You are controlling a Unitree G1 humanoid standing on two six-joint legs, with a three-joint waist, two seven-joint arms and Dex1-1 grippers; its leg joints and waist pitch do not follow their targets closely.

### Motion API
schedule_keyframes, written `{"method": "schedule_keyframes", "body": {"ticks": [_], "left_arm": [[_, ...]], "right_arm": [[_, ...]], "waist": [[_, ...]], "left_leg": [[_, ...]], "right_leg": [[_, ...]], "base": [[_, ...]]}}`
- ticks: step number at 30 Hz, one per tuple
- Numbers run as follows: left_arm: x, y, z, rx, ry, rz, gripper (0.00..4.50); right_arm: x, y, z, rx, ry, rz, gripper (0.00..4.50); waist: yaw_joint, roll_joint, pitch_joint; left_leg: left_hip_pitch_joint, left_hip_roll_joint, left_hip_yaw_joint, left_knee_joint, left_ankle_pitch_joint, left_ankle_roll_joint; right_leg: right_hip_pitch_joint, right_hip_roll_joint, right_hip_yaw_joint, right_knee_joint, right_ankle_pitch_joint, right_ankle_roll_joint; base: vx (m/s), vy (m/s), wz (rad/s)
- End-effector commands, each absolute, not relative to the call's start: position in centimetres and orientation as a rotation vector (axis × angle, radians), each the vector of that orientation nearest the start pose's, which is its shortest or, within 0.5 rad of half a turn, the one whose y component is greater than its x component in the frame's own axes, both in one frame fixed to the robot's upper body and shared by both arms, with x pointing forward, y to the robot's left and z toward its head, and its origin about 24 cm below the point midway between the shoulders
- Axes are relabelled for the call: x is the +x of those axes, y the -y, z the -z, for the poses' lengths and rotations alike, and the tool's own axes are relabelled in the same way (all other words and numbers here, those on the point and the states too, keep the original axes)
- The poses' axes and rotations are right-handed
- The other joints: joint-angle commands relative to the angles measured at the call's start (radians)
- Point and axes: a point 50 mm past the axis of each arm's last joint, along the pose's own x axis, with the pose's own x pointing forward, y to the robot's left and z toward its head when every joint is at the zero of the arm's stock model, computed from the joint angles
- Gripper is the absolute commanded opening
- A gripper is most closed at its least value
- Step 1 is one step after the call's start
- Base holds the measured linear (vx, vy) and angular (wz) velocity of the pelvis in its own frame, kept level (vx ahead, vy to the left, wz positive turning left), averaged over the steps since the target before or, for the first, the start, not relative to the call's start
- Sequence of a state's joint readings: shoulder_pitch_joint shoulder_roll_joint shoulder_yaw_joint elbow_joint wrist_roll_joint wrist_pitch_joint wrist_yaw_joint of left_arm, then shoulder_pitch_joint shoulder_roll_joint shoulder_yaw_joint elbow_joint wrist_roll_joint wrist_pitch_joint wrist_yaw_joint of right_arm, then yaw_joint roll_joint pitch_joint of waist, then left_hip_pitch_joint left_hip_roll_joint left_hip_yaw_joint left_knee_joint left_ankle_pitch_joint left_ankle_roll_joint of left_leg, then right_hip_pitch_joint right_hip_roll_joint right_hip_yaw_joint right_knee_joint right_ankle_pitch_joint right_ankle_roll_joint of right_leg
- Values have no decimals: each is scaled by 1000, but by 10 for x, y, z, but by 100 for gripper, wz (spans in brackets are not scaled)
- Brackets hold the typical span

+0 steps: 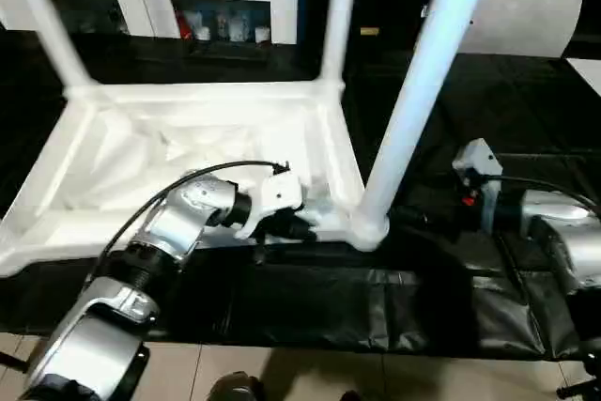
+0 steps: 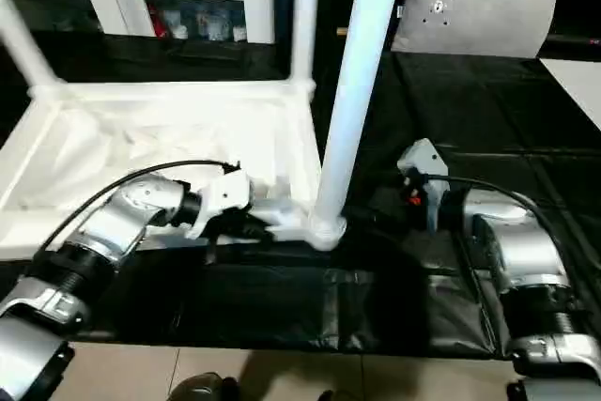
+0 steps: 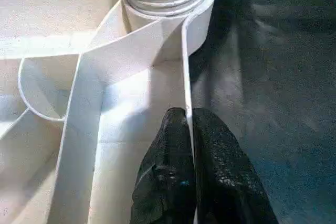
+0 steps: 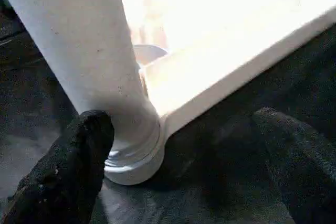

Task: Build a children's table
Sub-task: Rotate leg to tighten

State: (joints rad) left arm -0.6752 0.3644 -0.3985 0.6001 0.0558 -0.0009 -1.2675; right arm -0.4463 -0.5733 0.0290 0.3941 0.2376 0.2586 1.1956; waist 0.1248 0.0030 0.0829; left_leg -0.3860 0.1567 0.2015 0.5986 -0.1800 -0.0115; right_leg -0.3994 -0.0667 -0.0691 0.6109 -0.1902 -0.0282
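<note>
Table upside down on black mat, centre-left of frame, three legs standing in corner sockets.
Two grippers: left gripper pinched on the table's near rim wall; right gripper spread wide, both fingers beside the nearest leg's base, holding nothing.
</note>
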Motion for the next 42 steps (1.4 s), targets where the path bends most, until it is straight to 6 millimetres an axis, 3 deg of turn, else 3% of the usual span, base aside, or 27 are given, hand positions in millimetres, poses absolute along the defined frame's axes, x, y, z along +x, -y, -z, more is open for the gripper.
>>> {"method": "schedule_keyframes", "body": {"ticks": [1, 6, 8, 11, 13, 17, 25, 32, 42], "left_arm": [[308, -100, -58, 629, -421, 1619, 0], [306, -102, -59, 634, -418, 1650, 0], [305, -103, -59, 641, -418, 1654, 0], [305, -104, -59, 645, -417, 1658, 0], [305, -105, -59, 648, -416, 1656, 0], [305, -105, -59, 650, -416, 1656, 0], [304, -103, -58, 647, -413, 1657, 0], [306, -102, -58, 648, -404, 1642, 0], [308, -96, -58, 598, -395, 1618, 0]], "right_arm": [[301, 213, -88, -178, -333, -1125, 444], [297, 205, -83, -185, -335, -1187, 444], [297, 202, -81, -165, -342, -1195, 411], [298, 200, -80, -142, -350, -1212, 407], [297, 198, -80, -122, -349, -1235, 370], [293, 192, -83, -78, -333, -1290, 351], [295, 183, -79, -63, -326, -1287, 282], [292, 178, -78, -28, -326, -1327, 219], [291, 172, -74, 6, -313, -1286, 206]], "waist": [[0, -13, -80], [5, -15, -84], [6, -14, -84], [8, -17, -86], [9, -17, -88], [19, -16, -90], [19, -20, -90], [20, -21, -91], [20, -16, -92]], "left_leg": [[25, 91, -38, -66, -166, 71], [25, 90, -38, -64, -150, 68], [24, 90, -38, -64, -142, 72], [23, 90, -38, -62, -134, 74], [23, 89, -37, -60, -126, 77], [25, 91, -36, -58, -115, 86], [25, 90, -37, -59, -130, 64], [23, 89, -37, -58, -115, 70], [23, 88, -37, -56, -110, 68]], "right_leg": [[49, -108, 56, -75, -200, -239], [49, -109, 56, -70, -195, -236], [48, -108, 55, -69, -185, -238], [50, -109, 55, -67, -180, -237], [48, -107, 55, -66, -175, -236], [47, -107, 55, -63, -155, -237], [46, -108, 55, -64, -183, -228], [47, -109, 54, -62, -176, -225], [47, -108, 54, -61, -158, -227]], "base": [[0, 0, 0], [0, 0, 0], [0, 0, 0], [0, 0, 0], [0, 0, 0], [0, 0, 0], [0, 0, 0], [0, 0, 0], [0, 0, 0]]}}
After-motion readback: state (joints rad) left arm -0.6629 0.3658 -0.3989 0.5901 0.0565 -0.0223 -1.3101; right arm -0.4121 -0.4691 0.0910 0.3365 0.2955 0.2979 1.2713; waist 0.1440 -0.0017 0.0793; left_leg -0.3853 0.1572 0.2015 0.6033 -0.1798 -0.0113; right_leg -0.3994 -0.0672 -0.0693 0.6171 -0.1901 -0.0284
